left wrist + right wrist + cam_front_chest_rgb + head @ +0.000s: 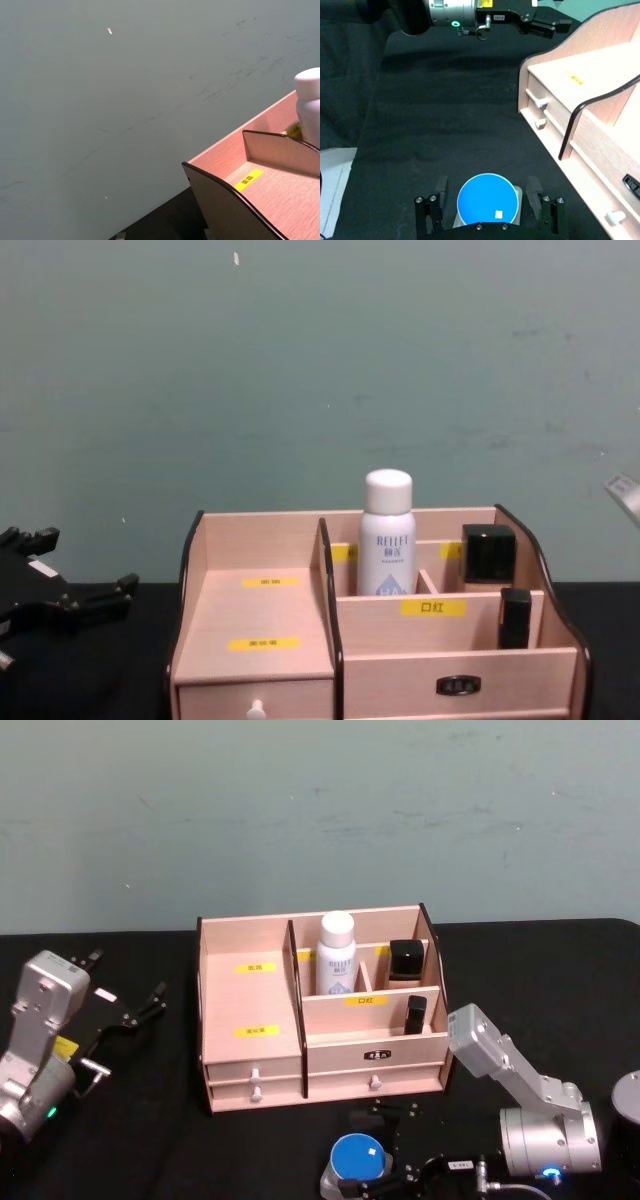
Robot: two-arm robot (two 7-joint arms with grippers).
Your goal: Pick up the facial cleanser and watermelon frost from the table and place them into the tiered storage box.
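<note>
Our right end effector [487, 186] is in front of the light wooden tiered storage box [250, 1020], with its fingers spread either side of one white tub with a round blue lid [357, 1157] and a gap showing on each side. Our left end effector [140, 1005] hangs left of the box over the black counter [150, 1120], fingers apart and empty. In the box's right-hand compartments we count one white-capped white bottle [337, 955] and two black containers [405, 960].

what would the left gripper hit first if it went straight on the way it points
Most likely the grey-green wall behind the box; the left gripper points toward it, nothing visible between them, though depth is unclear.
</note>
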